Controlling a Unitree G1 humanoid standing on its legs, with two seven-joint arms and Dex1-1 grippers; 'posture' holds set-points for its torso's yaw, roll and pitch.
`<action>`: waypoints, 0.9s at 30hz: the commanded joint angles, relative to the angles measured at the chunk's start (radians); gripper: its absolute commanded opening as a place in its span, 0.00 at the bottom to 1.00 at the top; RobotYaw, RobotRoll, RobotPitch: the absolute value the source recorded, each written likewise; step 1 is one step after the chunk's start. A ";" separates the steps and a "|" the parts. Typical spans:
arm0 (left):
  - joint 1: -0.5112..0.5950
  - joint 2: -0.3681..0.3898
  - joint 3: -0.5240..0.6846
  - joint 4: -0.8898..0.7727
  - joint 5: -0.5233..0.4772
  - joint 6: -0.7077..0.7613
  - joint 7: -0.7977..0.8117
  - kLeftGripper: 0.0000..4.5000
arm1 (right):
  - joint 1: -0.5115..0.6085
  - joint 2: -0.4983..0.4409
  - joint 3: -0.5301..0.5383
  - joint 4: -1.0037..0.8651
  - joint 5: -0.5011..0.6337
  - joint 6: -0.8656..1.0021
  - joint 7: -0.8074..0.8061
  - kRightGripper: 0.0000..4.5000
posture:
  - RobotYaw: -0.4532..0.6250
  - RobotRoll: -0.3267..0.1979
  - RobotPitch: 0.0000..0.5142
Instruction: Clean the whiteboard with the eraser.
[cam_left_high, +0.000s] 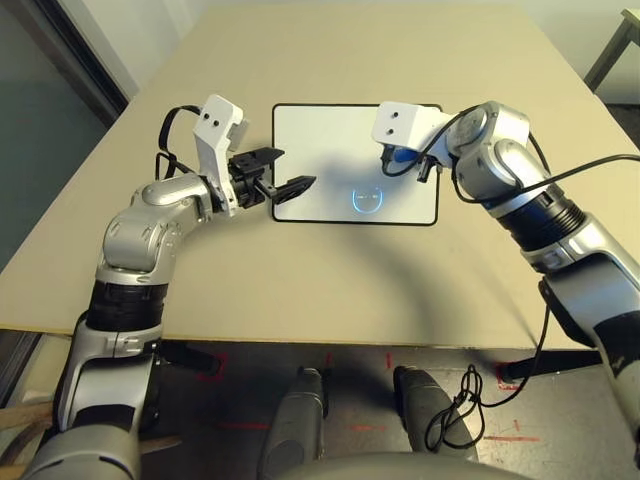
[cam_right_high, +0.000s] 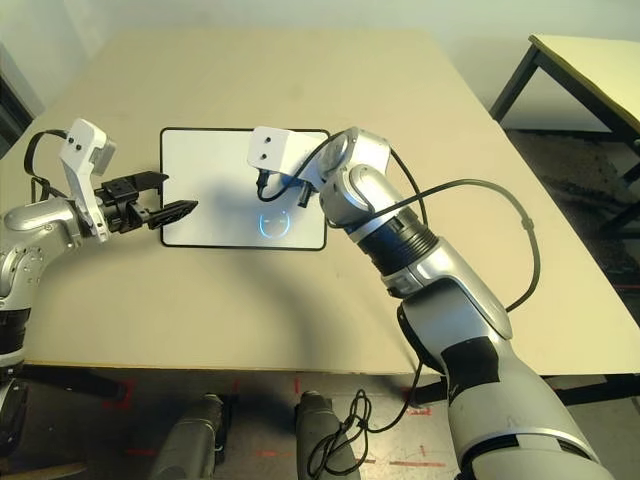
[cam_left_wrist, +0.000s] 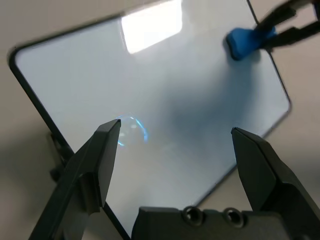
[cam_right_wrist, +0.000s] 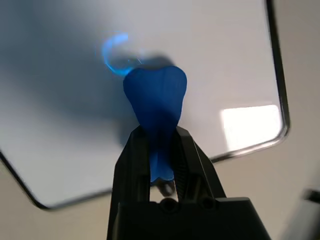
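The whiteboard (cam_left_high: 330, 140) lies flat in the middle of the tan table, white inside a thin black frame, with a bluish ring of light on its surface (cam_left_high: 367, 200). My right gripper (cam_right_wrist: 160, 132) is shut on the waist of the blue eraser (cam_right_wrist: 155, 95), which hangs over the board's right part with its broad end toward the surface. Whether the eraser (cam_left_high: 398, 157) touches the board I cannot tell. My left gripper (cam_left_high: 297, 168) stands open at the board's left edge, nothing between its fingers. The left wrist view shows the eraser (cam_left_wrist: 242, 42) across the board (cam_left_wrist: 175, 75).
The tan table (cam_left_high: 300, 290) has bare room in front of and behind the board. A black cable (cam_right_high: 500, 195) loops off my right forearm over the table's right side. A second table (cam_right_high: 590, 60) stands off to the far right.
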 joint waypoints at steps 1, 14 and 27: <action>-0.039 -0.019 0.046 0.055 0.025 -0.076 0.056 1.00 | -0.126 0.032 -0.186 0.011 0.095 0.075 -0.081 0.13 | 0.40 0.62 0.29; -0.182 -0.031 0.282 0.425 0.116 -0.536 0.379 1.00 | -0.025 -0.139 -0.588 0.101 0.183 0.155 -0.521 0.13 | 0.41 0.62 0.29; -0.083 0.019 0.304 0.768 0.134 -0.673 0.359 1.00 | 0.302 -0.031 -0.643 -0.037 0.332 0.409 -0.630 0.12 | 0.40 0.62 0.31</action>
